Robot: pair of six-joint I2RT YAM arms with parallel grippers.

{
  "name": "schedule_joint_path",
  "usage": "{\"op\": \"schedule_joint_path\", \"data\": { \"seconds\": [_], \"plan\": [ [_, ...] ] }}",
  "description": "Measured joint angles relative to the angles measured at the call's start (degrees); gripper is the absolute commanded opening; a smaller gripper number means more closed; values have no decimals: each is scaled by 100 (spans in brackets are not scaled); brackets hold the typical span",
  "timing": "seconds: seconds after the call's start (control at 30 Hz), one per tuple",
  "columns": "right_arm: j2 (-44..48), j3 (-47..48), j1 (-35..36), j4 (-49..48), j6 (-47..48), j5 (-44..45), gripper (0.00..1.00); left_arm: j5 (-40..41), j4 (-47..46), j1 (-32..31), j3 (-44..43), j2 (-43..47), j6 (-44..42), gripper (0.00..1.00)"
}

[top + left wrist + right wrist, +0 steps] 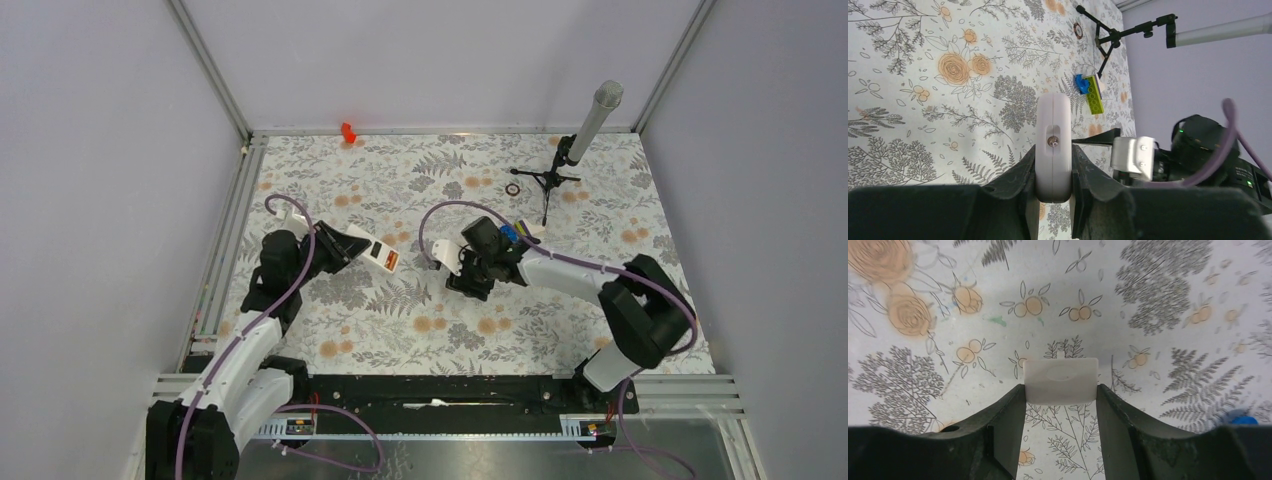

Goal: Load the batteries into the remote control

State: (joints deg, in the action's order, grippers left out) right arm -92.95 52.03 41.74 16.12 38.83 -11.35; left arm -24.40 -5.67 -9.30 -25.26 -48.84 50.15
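My left gripper (368,250) is shut on the remote control (383,256), a small white handset with its red panel facing up, held well above the floral table. In the left wrist view the remote (1053,125) stands edge-on between the fingers (1018,175) of that gripper (1053,152). My right gripper (455,265) is shut on the small white square cover piece (444,256), a short way right of the remote. In the right wrist view the cover (1061,380) sits clamped at the tips of that gripper (1061,392). No loose batteries are in view.
A blue disc (1080,83) and a yellow-green block (1094,94) lie behind the right gripper, also in the top view (510,233). A microphone on a tripod (590,125) stands at the back right, with a small ring (513,188) beside it. A small red object (348,131) lies at the back edge.
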Motion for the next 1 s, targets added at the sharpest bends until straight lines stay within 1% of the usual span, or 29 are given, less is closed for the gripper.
{"op": "schedule_joint_path", "data": {
  "seconds": [0.17, 0.27, 0.43, 0.6, 0.8, 1.0],
  "plan": [
    [839, -280, 2, -507, -382, -214, 48, -63, -599, -44, 391, -70, 295, 0],
    [1250, -348, 2, -769, -734, -313, 48, -39, -887, -214, 505, -249, 409, 0],
    [1777, -452, 33, -1069, -1700, -330, 47, 195, -1453, -901, 520, -522, 455, 0],
    [2162, -505, 181, -1130, -2671, -319, 47, 535, -1930, -1488, 520, -754, 420, 0],
    [2341, -505, 348, -1130, -3248, -286, 47, 765, -2280, -1845, 494, -1062, 337, 0],
    [2286, -501, 507, -1123, -3375, -238, 47, 887, -2291, -2079, 372, -1222, 323, 0]
  ]
}}
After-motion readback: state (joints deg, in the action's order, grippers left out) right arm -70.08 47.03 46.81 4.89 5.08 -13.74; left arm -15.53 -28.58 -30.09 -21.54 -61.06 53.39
